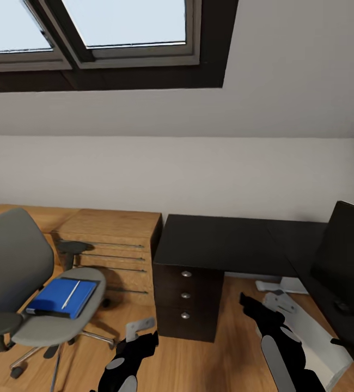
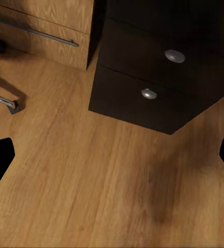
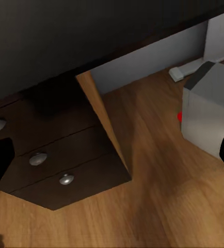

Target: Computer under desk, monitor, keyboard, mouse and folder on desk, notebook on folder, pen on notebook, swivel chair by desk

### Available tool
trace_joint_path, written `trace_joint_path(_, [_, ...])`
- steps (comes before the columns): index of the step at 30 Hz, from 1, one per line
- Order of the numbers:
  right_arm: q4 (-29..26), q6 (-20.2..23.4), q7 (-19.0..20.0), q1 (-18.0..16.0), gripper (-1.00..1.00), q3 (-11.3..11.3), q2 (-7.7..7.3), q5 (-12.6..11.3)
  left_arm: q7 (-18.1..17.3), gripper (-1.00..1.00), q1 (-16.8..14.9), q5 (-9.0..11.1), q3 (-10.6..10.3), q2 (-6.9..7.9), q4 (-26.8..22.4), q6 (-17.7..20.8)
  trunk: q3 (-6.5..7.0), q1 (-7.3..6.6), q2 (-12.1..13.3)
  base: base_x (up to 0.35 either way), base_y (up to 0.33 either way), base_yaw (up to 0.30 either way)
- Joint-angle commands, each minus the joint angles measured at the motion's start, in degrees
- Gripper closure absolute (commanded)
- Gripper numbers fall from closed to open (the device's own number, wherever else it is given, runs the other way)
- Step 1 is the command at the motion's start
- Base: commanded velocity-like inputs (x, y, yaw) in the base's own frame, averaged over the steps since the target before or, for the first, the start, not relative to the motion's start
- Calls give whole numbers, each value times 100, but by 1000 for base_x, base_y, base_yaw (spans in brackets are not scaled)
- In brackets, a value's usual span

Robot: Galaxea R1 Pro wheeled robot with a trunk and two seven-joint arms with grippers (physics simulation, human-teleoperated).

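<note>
Head view: folder (image 1: pixel 61 298) with pen (image 1: pixel 71 294) atop, not yet moved off swivel chair (image 1: pixel 30 288), well left of left gripper (image 1: pixel 139 340); monitor (image 1: pixel 345 261) already on desk (image 1: pixel 220 242), computer (image 1: pixel 307 332) on floor just right of right gripper (image 1: pixel 256 310). Both grippers spread wide, holding nothing. Keyboard, mouse, notebook placement unclear.

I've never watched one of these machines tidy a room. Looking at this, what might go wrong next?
The pen lies loose on the blue folder on the swivel chair; lifting the folder unevenly could roll it onto the floor. The chair stands on castors, so a nudge from the left pincer might push it away. The right arm hangs low beside the drawer unit and the grey computer, so a wide swing could knock either.
</note>
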Motion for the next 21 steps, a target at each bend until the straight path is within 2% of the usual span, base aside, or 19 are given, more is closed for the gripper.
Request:
trace_joint_path(1, [-9,14,-50,-6,-100,7,0,-48,46,-100,-6,35,-18,7,-10,12,0,2,-4,165,159,-178])
trace_joint_path(21, [-13,13,-50,-6,-100,1,0,-43,37,-100,-6,48,-57,-2,-1,12,140,2,-4,205,191,-178])
